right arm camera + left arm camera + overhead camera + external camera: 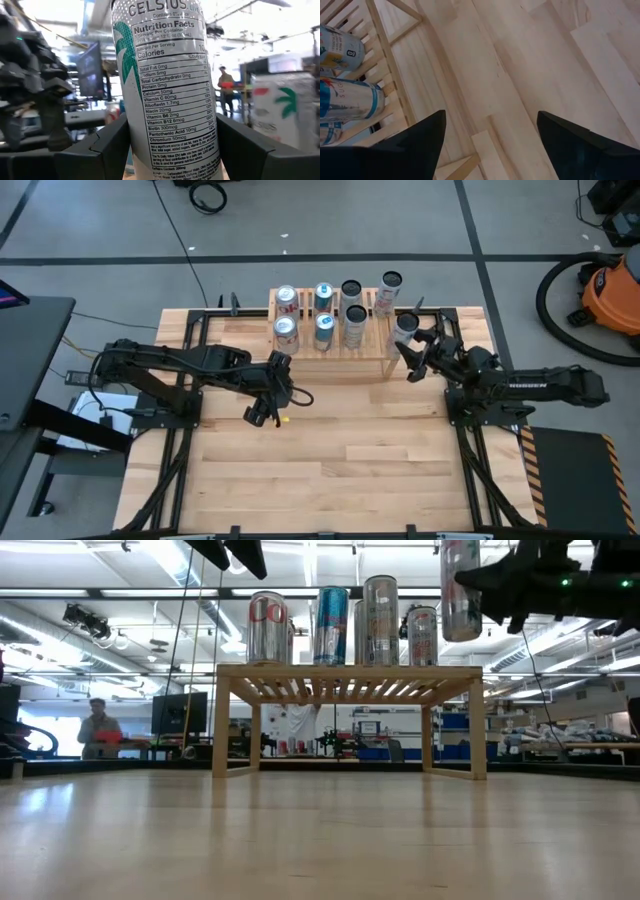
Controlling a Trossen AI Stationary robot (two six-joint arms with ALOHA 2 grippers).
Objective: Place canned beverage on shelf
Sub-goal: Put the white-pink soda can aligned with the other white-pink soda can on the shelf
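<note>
The light-wood shelf (335, 358) stands at the table's far middle, with several cans (323, 328) upright on its slatted top (345, 672). My right gripper (412, 352) is at the shelf's right end, shut on a white Celsius can (167, 75), which also shows in the low view (460, 590) raised above the level of the shelf top. My left gripper (265, 408) hangs open over bare table in front of the shelf's left part, nothing between its fingers (420, 145). My right gripper pinches the can's side wall (142, 145) between its two fingers, one on each side. The fingers come about level from the table's right side and lie across the can. The can stands upright in the hold, lifted clear of table and shelf.
The table's near half (330, 470) is bare wood. Black frame rails (180, 470) run along both sides. Beyond the table there is an orange vacuum (610, 290) on the floor, and a person (97, 730) stands far off in the room.
</note>
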